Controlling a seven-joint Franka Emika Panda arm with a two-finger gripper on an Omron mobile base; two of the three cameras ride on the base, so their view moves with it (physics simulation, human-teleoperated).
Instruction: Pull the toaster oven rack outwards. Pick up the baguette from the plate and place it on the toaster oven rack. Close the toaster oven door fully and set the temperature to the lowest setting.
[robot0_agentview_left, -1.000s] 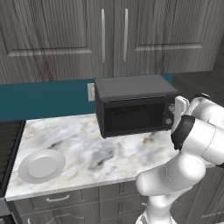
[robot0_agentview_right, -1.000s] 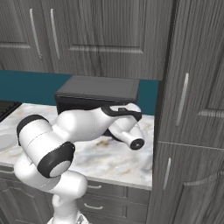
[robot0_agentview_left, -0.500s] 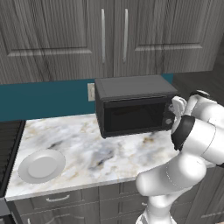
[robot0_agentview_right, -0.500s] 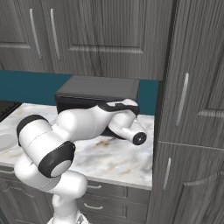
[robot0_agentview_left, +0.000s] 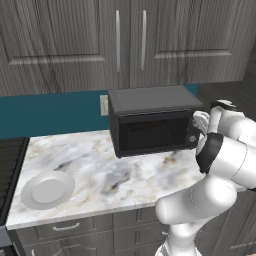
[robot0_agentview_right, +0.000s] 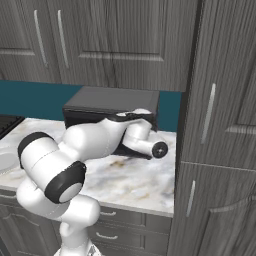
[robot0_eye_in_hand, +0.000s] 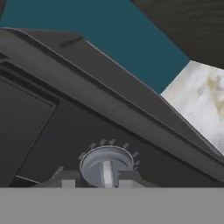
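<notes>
The toaster oven (robot0_agentview_left: 150, 100) stands at the back of the counter, and the toaster oven door (robot0_agentview_left: 150, 134) is up and closed. In the hand view my gripper (robot0_eye_in_hand: 105, 181) sits against the oven's right front panel, its two fingertips (robot0_eye_in_hand: 68, 183) flanking a round grey knob (robot0_eye_in_hand: 106, 162) with a raised bar. The left base view shows the gripper (robot0_agentview_left: 194, 131) at the oven's right front edge. The plate (robot0_agentview_left: 47, 189) lies bare near the counter's front left. The baguette and the toaster oven rack are hidden behind the closed door or out of view.
A dark stovetop (robot0_agentview_left: 10, 165) borders the counter on the left. A tall cabinet (robot0_agentview_right: 220, 130) stands close on the oven's right. Upper cabinets (robot0_agentview_left: 130, 40) hang above the oven. A wall outlet (robot0_agentview_left: 104, 104) is on the teal backsplash.
My hand has shifted slightly upward at the oven's right front. The oven, door and plate have stayed put.
</notes>
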